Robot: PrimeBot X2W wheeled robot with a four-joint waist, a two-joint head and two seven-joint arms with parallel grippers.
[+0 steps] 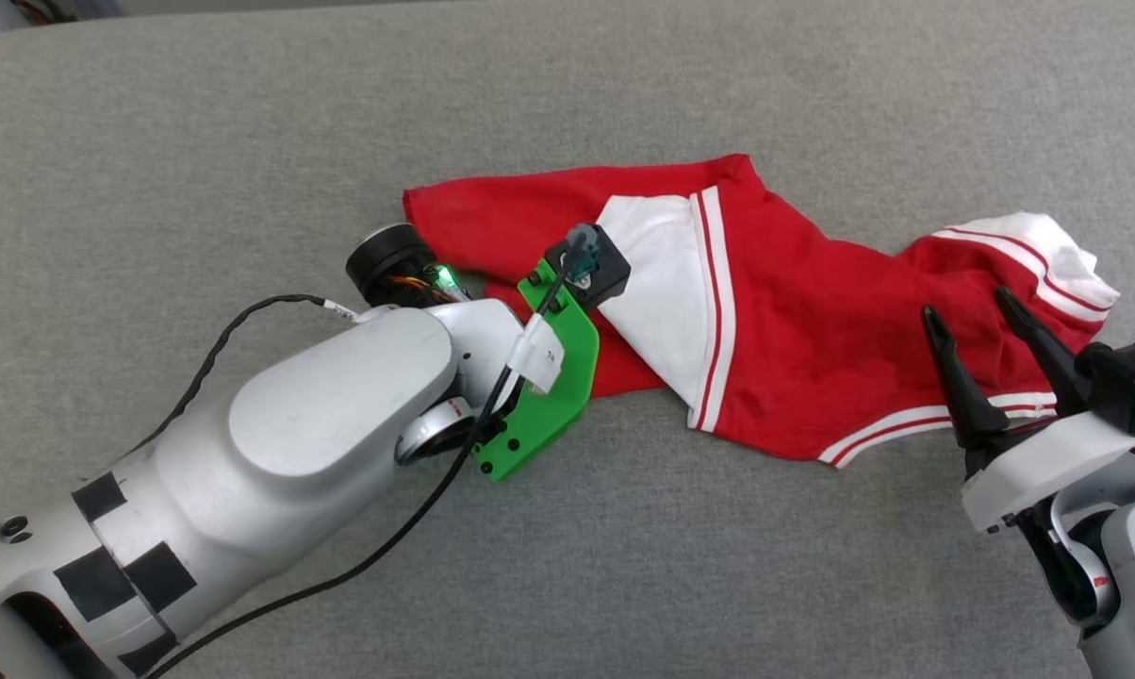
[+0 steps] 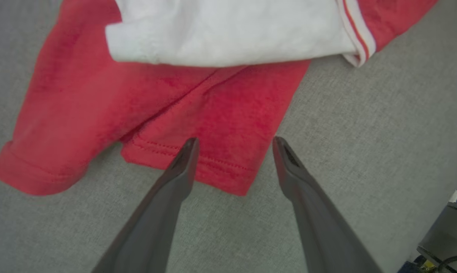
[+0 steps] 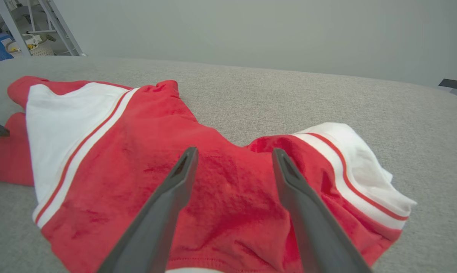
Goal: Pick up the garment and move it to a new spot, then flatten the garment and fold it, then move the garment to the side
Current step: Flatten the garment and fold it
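On the left, the left gripper (image 2: pixel 234 142) hovered with its jaws spread wide and empty, straddling the stitched hem corner (image 2: pixel 221 167) of the garment (image 1: pixel 775 321). The garment lay crumpled across the middle of the grey table (image 1: pixel 247 141), one white sleeve (image 1: pixel 657 273) folded over its red body. On the right, the right gripper (image 1: pixel 966 306) stood just as wide and empty above the red cloth beside the other striped sleeve (image 1: pixel 1048 250). The pickup seemed about to begin. A good grasp would likely sink each pair of jaws low enough to pinch every layer, then lift evenly. The front lettering was out of sight, and whether either tip touched cloth could not be told.
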